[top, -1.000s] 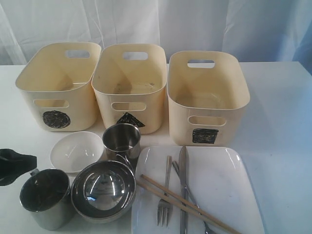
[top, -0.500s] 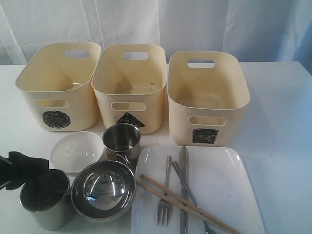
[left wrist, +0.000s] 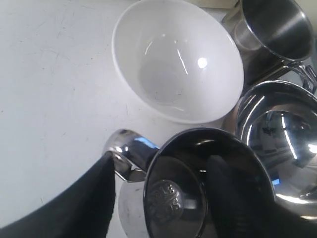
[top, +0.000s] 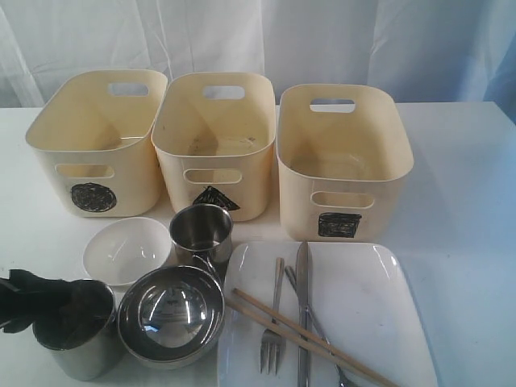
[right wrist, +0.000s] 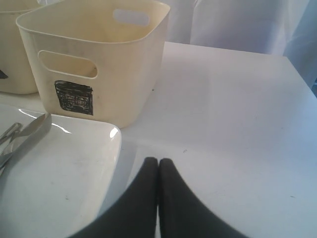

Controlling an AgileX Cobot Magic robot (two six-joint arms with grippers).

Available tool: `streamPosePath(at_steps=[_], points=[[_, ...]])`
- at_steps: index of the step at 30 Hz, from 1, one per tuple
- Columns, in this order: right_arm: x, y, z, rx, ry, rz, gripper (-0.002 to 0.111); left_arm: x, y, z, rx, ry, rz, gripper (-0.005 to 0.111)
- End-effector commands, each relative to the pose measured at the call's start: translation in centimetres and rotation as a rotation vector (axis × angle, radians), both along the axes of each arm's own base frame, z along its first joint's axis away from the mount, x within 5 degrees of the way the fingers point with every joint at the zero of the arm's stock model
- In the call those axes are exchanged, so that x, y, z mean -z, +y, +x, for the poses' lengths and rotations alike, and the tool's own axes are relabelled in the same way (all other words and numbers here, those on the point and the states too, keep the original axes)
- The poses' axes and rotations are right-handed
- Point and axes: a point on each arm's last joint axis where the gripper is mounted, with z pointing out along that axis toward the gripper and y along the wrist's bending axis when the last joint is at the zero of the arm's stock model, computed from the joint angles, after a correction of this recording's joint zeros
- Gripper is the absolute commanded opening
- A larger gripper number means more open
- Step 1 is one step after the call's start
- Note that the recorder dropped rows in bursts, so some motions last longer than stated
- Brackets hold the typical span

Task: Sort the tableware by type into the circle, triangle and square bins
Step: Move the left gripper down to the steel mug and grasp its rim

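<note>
My left gripper (top: 50, 302) is open at the front-left steel mug (top: 79, 348), and nothing is held. In the left wrist view one finger (left wrist: 94, 198) is outside by the mug's handle (left wrist: 126, 146) and the other (left wrist: 233, 198) is inside the mug (left wrist: 173, 198). Beside it are stacked steel bowls (top: 171, 310), a small white bowl (top: 126, 248) and a second steel mug (top: 201, 230). The white plate (top: 363, 298) carries a fork (top: 274, 334), knife (top: 303, 306), spoon (top: 316, 322) and chopsticks (top: 282, 321). My right gripper (right wrist: 158, 162) is shut and empty, over the table beside the plate (right wrist: 59, 168).
The circle bin (top: 97, 137), triangle bin (top: 214, 133) and square bin (top: 343, 157) stand in a row behind the tableware, all looking empty. The square bin (right wrist: 99, 54) is close ahead of my right gripper. Bare white table lies to the right of the plate.
My left gripper has moved right from the table's left edge onto the front-left mug, with one finger now inside it. Nothing else has moved.
</note>
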Motion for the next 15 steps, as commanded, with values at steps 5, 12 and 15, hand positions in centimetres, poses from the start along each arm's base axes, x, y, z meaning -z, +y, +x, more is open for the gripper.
streamPosePath(at_steps=[5,12,15], points=[[0.0,-0.05,-0.01,0.006,-0.008,-0.008,0.0,0.89,0.2,-0.64,-0.02,0.033,0.025,0.052],[0.0,-0.05,-0.01,0.006,-0.008,-0.008,0.0,0.96,0.44,-0.53,-0.064,0.046,0.025,0.052],[0.0,-0.05,-0.01,0.006,-0.008,-0.008,0.0,0.98,0.51,-0.5,-0.086,0.056,0.017,0.052]])
